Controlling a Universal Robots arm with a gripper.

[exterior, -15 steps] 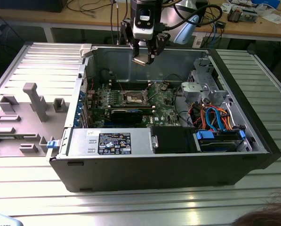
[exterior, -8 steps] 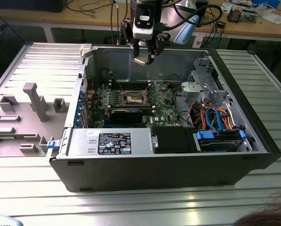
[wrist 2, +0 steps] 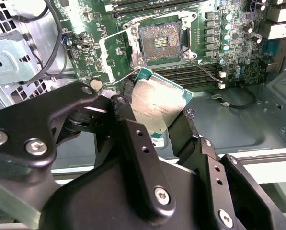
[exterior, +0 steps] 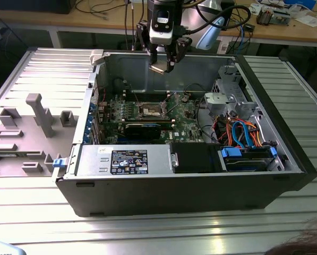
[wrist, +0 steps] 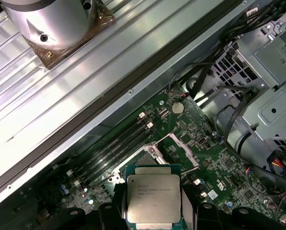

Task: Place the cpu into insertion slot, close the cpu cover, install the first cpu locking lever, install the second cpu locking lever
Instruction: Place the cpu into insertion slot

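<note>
Gripper [exterior: 162,66] is closing on the cpu [exterior: 159,69], pinching it by two opposite edges; it is hanging in the air above the far edge of the open computer case [exterior: 200,186], which is lying on the ribbed metal surface [exterior: 147,234]. The cpu is sitting well above the motherboard [exterior: 185,109] and well apart from the insertion slot [exterior: 150,110]; it is not yet seated.

Handling, as a judgement: the chip is looking light, thin and stiff; the metal face is probably slick and the contact side fragile, so the edge grip is seeming the right hold, with faces left untouched; seating is likely wanting squareness rather than force.

Views: the exterior view is giving the height and the whole case, the cpu being a mere beige fleck there; the second wrist view is showing the cpu [wrist 2: 157,108] tilted between the dark fingers [wrist 2: 128,103], the bare insertion slot [wrist 2: 161,42] beyond it, and the cpu cover [wrist 2: 104,60] apparently swung open beside the slot; the first wrist view is showing the cpu [wrist: 154,197] face-on, overlapping the slot.
</note>
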